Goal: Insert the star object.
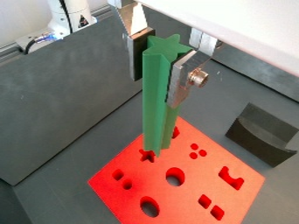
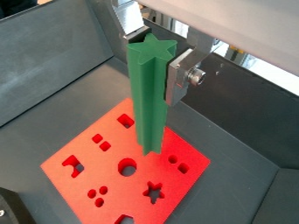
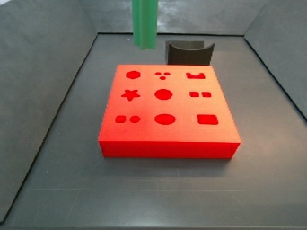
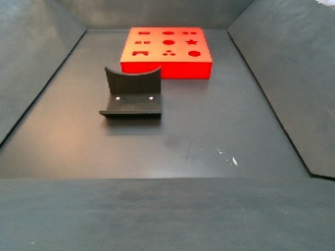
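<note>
My gripper [image 1: 158,68] is shut on the star object [image 1: 158,96], a long green ridged peg that hangs upright from the silver fingers [image 1: 179,83]; both wrist views show this grip [image 2: 149,72]. The peg hangs above the red block [image 1: 239,206] with its shaped holes. In a wrist view its lower end lines up with the star hole [image 1: 149,157]; in the other wrist view the star hole [image 2: 155,192] lies apart from it. In a side view the peg [image 3: 145,22] hangs high, its end clear of the block [image 3: 168,135]. The gripper itself is out of both side views.
The dark grey curved holder [image 3: 188,52] stands on the floor beside the red block, and also shows in a side view [image 4: 131,93] and a wrist view [image 1: 263,131]. Grey bin walls [image 3: 66,99] slope up on all sides.
</note>
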